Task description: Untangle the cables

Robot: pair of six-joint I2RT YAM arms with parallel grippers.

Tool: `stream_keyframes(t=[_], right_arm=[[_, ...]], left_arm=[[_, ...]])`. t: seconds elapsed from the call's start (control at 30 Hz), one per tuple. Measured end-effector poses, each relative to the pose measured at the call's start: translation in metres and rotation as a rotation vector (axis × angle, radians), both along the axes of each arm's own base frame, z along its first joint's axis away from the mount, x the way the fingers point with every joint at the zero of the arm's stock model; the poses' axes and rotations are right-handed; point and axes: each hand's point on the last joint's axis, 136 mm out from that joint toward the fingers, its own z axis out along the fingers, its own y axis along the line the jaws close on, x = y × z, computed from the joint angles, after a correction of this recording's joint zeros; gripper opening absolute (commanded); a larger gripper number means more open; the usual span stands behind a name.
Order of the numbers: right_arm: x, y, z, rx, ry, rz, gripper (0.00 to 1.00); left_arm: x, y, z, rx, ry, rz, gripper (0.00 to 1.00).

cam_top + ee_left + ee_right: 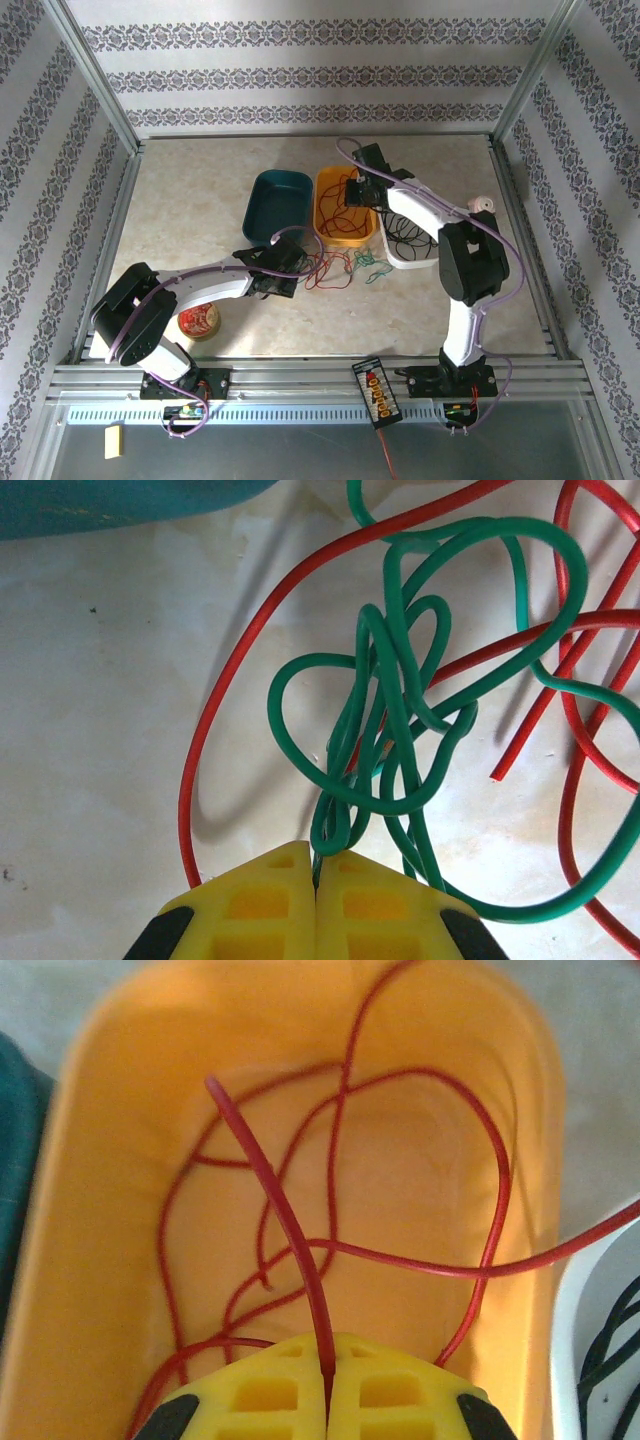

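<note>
Left gripper (317,885): jaws closed flat on a doubled run of green cable (398,715), at the near edge of the tangle on the tabletop (180,200). Just beyond the pads the green cable is knotted in tight loops, with red cable (183,800) arcing around and through it.

Farther off, right gripper (327,1365): jaws closed on a single red strand (288,1225) over the yellow tray (90,1260), where more red loops lie. Black cables (405,238) sit in the white tray (415,265), to the right.

Handling: the wire looks light, limp and springy, and is likely to slide under a loose pinch. Grip free ends or outer loops, not the knot.
</note>
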Motion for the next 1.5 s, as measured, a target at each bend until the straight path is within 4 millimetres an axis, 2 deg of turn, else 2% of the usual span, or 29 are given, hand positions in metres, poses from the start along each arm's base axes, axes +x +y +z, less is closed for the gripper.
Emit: stream_keyframes(t=[0.07, 0.1, 0.2, 0.27, 0.37, 0.43, 0.5, 0.6, 0.7, 0.77, 0.87, 0.93, 1.03, 1.17, 1.27, 1.5], right_arm=[[-0.001, -0.002, -0.015, -0.017, 0.034, -0.008, 0.00], [-0.002, -0.002, -0.020, -0.022, 0.049, -0.012, 0.05], [-0.004, -0.003, -0.026, -0.024, 0.069, -0.023, 0.30], [-0.002, -0.002, -0.019, -0.024, 0.046, -0.018, 0.38], [-0.005, 0.001, 0.010, -0.021, -0.026, 0.003, 0.44], [-0.009, 0.004, 0.040, -0.010, -0.092, 0.016, 0.46], [-0.014, 0.008, 0.082, 0.011, -0.191, 0.031, 0.50], [-0.028, 0.006, 0.129, 0.037, -0.303, 0.043, 0.52], [-0.046, 0.001, 0.145, 0.046, -0.343, 0.061, 0.48], [-0.056, 0.000, 0.139, 0.049, -0.329, 0.084, 0.46], [-0.084, 0.010, 0.110, 0.077, -0.250, 0.183, 0.46], [-0.115, 0.025, 0.085, 0.116, -0.171, 0.290, 0.47], [-0.173, 0.051, 0.048, 0.175, -0.036, 0.459, 0.49], [-0.235, 0.070, 0.014, 0.235, 0.115, 0.605, 0.50], [-0.250, 0.073, 0.003, 0.262, 0.170, 0.636, 0.50], [-0.248, 0.087, -0.019, 0.293, 0.228, 0.661, 0.46]], left_arm=[[0.000, -0.001, 0.001, -0.003, -0.001, -0.005, 0.00], [-0.001, -0.002, 0.002, -0.005, -0.002, -0.010, 0.00], [-0.003, -0.005, 0.002, -0.014, 0.004, -0.027, 0.00], [-0.004, -0.005, 0.002, -0.016, 0.007, -0.034, 0.00], [-0.004, -0.006, 0.003, -0.019, 0.007, -0.041, 0.00], [-0.004, -0.007, 0.003, -0.020, 0.008, -0.046, 0.00], [-0.005, -0.008, 0.003, -0.023, 0.008, -0.053, 0.00], [-0.007, -0.011, 0.004, -0.031, 0.011, -0.066, 0.00], [-0.006, -0.011, 0.006, -0.034, 0.006, -0.071, 0.00], [-0.006, -0.013, 0.008, -0.041, 0.001, -0.075, 0.00], [-0.006, -0.017, 0.012, -0.066, -0.009, -0.088, 0.00], [-0.006, -0.019, 0.015, -0.087, -0.015, -0.097, 0.00], [-0.010, -0.022, 0.016, -0.113, -0.010, -0.111, 0.00], [-0.011, -0.026, 0.017, -0.136, -0.005, -0.124, 0.00], [-0.012, -0.027, 0.018, -0.143, -0.002, -0.128, 0.00], [-0.013, -0.028, 0.018, -0.151, 0.004, -0.133, 0.00]])
